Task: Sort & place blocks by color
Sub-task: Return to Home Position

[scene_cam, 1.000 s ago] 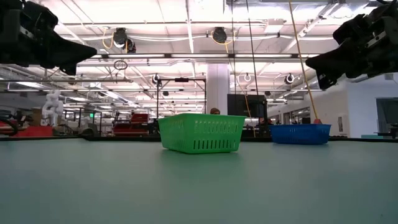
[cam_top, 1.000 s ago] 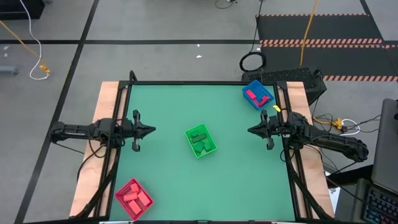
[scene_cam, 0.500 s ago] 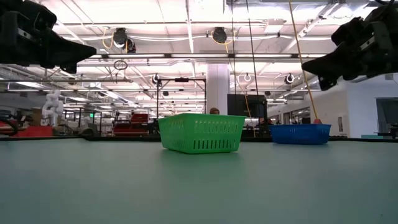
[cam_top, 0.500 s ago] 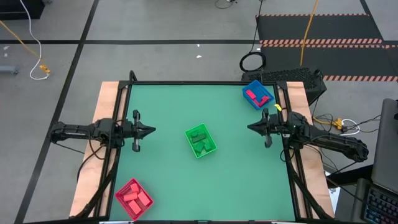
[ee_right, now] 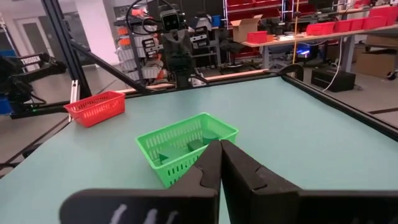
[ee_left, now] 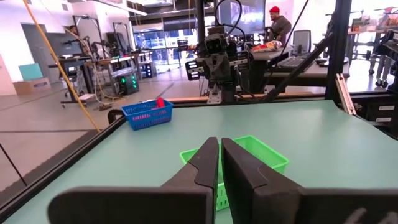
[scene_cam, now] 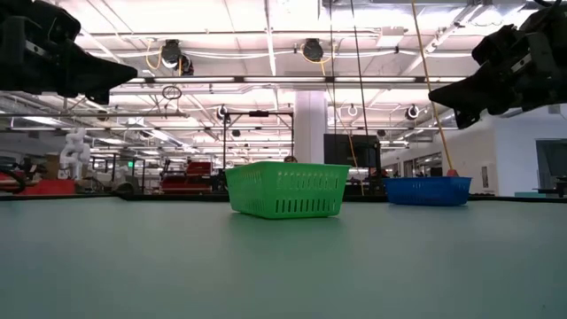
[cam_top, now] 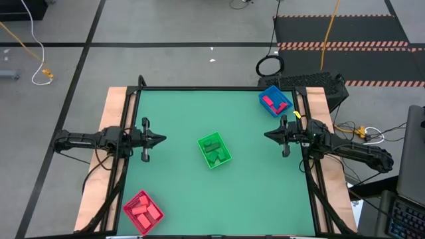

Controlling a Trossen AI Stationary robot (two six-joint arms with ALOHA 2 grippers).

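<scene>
The dark green blocks (cam_top: 213,151) lie together inside the green bin (scene_cam: 285,190), which stands near the middle of the tabletop (cam_top: 252,192). The red blocks (cam_top: 141,212) fill the red bin (ee_right: 94,107), well apart from the green bin, toward the tabletop corner on the left arm's side. The pink blocks (cam_top: 273,102) lie in the blue bin (scene_cam: 427,191), well apart from the green bin in the opposite direction, at the corner on the right arm's side. One of them stands up above the blue bin's rim.

The left hand (cam_top: 161,139) hangs on the left side of the green bin, well apart from it and pointing toward it. It is raised clear of the tabletop. Its fingers (ee_left: 202,165) are drawn together with only a thin slit between them, and they hold nothing. The right hand (cam_top: 267,137) hangs on the other side of the green bin, also well apart, raised and pointing toward it. Its fingers (ee_right: 205,168) meet at the tips and are empty. Each wrist view looks past its closed fingers to the green bin, with the other arm beyond it across the tabletop.
</scene>
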